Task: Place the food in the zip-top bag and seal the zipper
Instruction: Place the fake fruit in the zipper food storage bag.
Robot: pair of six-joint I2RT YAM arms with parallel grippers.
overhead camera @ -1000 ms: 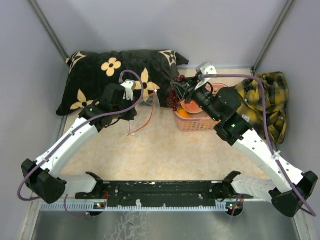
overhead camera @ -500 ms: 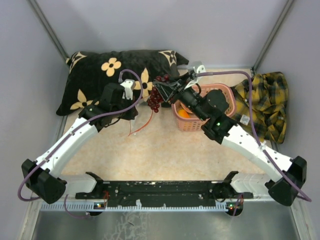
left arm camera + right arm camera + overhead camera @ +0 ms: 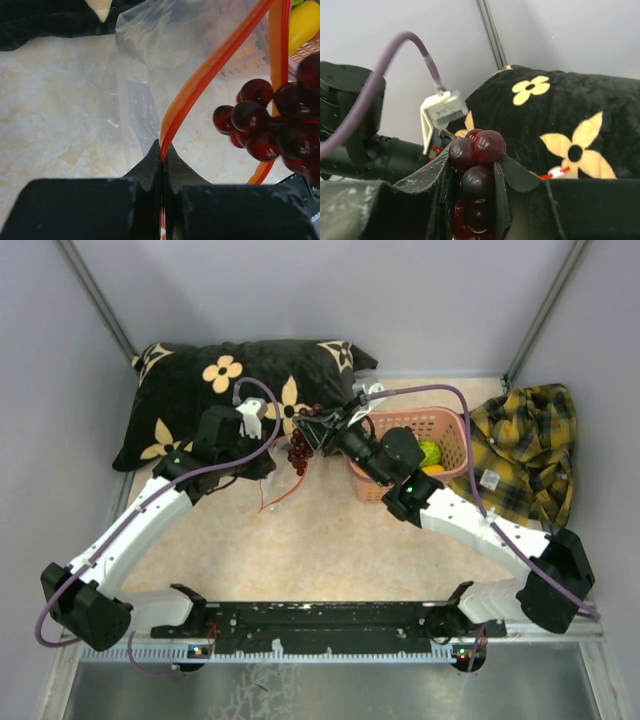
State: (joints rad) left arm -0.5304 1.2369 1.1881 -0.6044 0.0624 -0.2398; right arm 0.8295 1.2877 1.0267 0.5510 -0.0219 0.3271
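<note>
the left gripper [image 3: 162,152] has its fingers pressed together on the zipper [image 3: 205,70], pinching the red-orange strip at the edge of the zip-top bag [image 3: 150,40]. the clear plastic hangs crinkled beyond the fingertips, and a small white label [image 3: 142,112] shows through it. the bag's mouth gapes, with the strip splitting into two runs. the grape bunch [image 3: 270,125] sits right at them, but i cannot tell whether it is between them or just in front. in the right wrist view the right gripper [image 3: 476,175] is clamped on the dark purple grapes, and berries bulge above its two fingers. from above, the grape bunch dangles at the bag's mouth, just beside the left gripper and in front of the black flowered pillow [image 3: 190,390]. the pink basket [image 3: 445,420] stands near on the right, holding a bumpy green fruit [image 3: 430,451] and an orange piece [image 3: 433,470]. a yellow plaid cloth [image 3: 525,450] lies beyond it on the beige table [image 3: 300,540]
</note>
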